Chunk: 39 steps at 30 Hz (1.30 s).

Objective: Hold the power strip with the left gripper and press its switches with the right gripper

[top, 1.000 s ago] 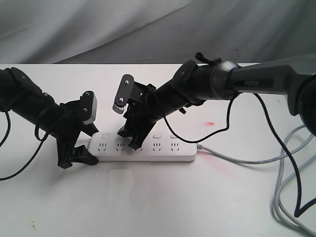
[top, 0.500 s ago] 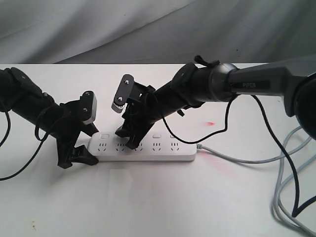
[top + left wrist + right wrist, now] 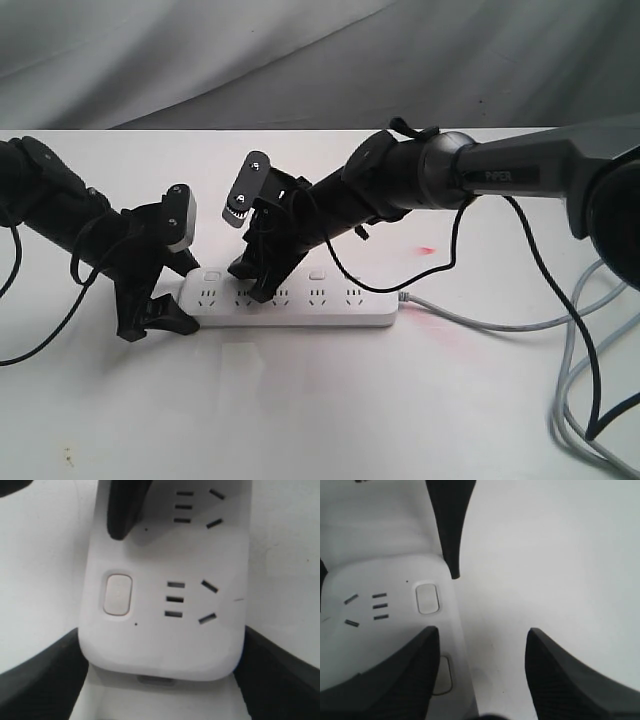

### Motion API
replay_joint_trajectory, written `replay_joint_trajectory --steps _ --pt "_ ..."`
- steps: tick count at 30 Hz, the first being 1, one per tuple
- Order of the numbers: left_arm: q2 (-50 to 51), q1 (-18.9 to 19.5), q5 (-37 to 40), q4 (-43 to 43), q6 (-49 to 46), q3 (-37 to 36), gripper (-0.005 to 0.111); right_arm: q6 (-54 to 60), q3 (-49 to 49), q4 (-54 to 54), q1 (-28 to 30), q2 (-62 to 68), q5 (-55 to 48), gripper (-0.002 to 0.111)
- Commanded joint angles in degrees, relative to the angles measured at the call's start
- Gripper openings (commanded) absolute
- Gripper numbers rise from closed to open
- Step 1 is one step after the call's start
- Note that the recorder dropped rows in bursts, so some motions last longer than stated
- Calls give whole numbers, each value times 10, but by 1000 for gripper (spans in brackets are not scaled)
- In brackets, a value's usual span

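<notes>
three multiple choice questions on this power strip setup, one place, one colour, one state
1. The left gripper sits at the power strip's: A cable end B middle C end away from the cable
2. The strip's cable is: A grey B red C green
3. The right gripper is: A shut on the cable B open over the switches C shut on nothing
Answers: C, its jaws flank the end opposite the cable; A, a grey cable leaves the strip; B, its jaws stand apart above the strip.
</notes>
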<state>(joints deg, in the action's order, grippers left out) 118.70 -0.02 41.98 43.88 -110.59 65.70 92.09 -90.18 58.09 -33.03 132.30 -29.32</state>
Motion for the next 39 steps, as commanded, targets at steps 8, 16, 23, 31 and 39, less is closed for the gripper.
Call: replay_joint_trajectory --steps 8,16,23,31,39 --pt "5 -2 -30 -12 -9 -1 63 24 40 -51 5 20 17 50" --pt "5 -2 -30 -12 -9 -1 63 26 40 -50 18 21 17 50" --pt "5 -2 -30 -12 -9 -1 63 26 40 -31 16 -33 19 50" --pt "5 -2 -30 -12 -9 -1 63 26 40 -31 19 -87 15 50" --pt "5 -2 -30 -12 -9 -1 63 15 41 -51 38 -90 -22 50"
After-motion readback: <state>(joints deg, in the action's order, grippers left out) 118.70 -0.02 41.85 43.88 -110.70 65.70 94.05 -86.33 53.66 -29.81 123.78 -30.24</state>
